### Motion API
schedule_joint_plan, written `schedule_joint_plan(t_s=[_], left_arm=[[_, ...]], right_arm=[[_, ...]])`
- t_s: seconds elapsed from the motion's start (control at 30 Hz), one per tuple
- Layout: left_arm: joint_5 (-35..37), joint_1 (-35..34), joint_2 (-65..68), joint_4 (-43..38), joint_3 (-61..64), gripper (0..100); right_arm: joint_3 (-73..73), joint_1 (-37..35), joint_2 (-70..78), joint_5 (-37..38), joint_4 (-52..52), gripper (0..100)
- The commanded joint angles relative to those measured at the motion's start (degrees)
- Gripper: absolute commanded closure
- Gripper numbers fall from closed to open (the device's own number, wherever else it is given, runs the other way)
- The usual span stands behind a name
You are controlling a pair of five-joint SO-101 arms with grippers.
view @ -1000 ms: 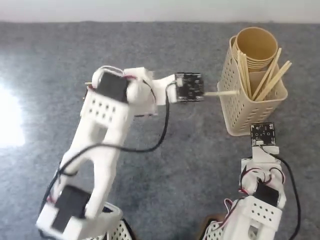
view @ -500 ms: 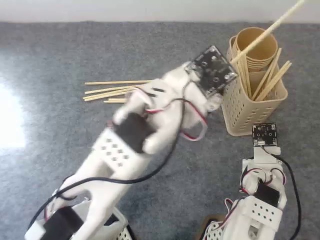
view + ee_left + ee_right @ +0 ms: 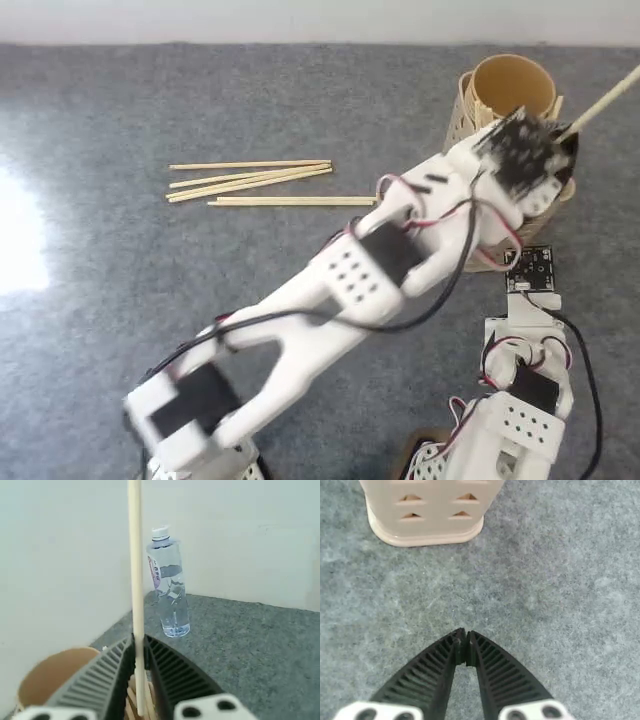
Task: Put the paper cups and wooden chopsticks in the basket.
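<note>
Over the basket [image 3: 458,112] at far right, the left tool [image 3: 139,642] pinches one chopstick [image 3: 134,555]. Seen from above, paper cups [image 3: 513,85] sit inside the basket and loose chopsticks [image 3: 250,178] lie left on the worktop [image 3: 100,100]. On the near side, the right tool [image 3: 465,642] is closed on nothing.

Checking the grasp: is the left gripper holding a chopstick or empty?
Holding: the left gripper is shut on a chopstick, clamped between its jaws.
</note>
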Motion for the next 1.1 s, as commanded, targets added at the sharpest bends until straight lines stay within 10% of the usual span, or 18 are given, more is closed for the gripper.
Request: schedule_joint_plan(t_s=[0.0, 0.83, 1.07], left_arm=[[2.6, -0.7, 8.4, -1.4, -11.1, 99], [7.3, -3.2, 9.1, 15.5, -13.8, 87], [-14.2, 0.1, -10.8, 38.5, -18.5, 88]], right_arm=[[-0.3, 0.5, -0.5, 0.4, -0.5, 99.2], [-0.3, -1.6, -0.5, 0.6, -0.5, 99.2], [-0.3, -1.6, -0.5, 0.6, -0.6, 99.2]])
